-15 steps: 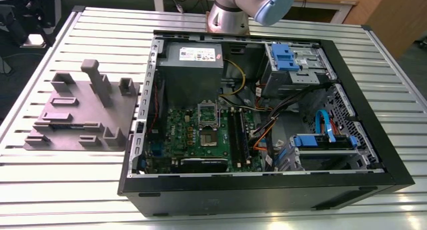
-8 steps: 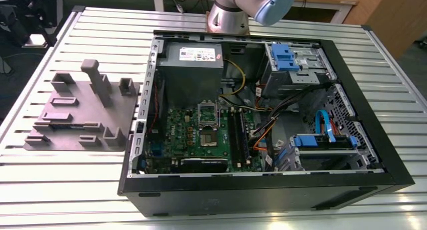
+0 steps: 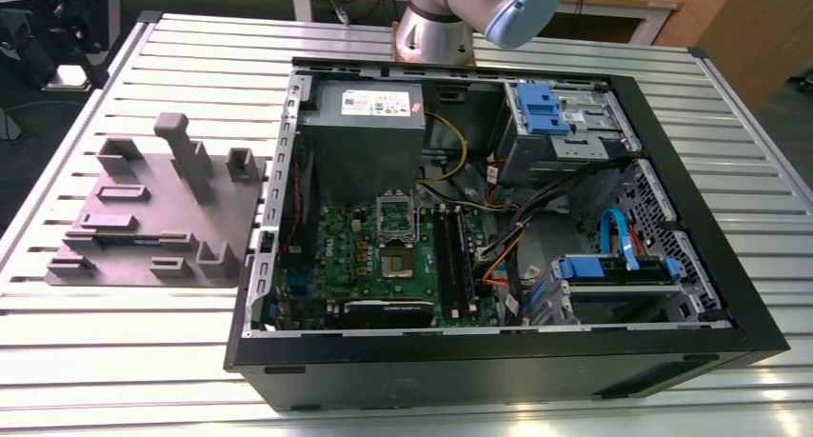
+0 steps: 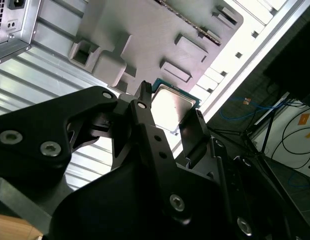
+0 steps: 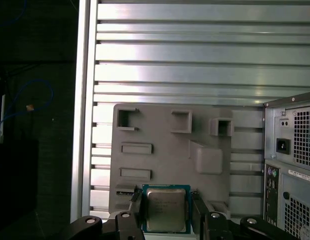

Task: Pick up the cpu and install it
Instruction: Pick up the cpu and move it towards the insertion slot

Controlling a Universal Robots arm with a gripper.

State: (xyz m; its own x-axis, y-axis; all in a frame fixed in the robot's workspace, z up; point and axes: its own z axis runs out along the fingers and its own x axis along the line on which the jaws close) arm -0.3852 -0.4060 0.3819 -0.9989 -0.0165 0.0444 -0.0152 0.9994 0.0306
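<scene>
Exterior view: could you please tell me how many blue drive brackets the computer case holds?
2. Upper blue bracket: on the drive cage near the arm's base. Lower blue bracket: on the cage below it. Others may be hidden.

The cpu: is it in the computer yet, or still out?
Out. In both wrist views the cpu is over the grey moulded plate, outside the computer case.

- Arm point(image 3: 435, 28), at 12 o'clock in the exterior view: silver-grey cylindrical tube with a rounded light-blue joint cap point(image 3: 515, 13).
- Gripper point(image 4: 170, 106): matte black, with angular linkage plates and two narrow fingers point(image 4: 147, 120).
- Screws point(image 4: 50, 148): silver, round-headed, set into the black plates.
</scene>
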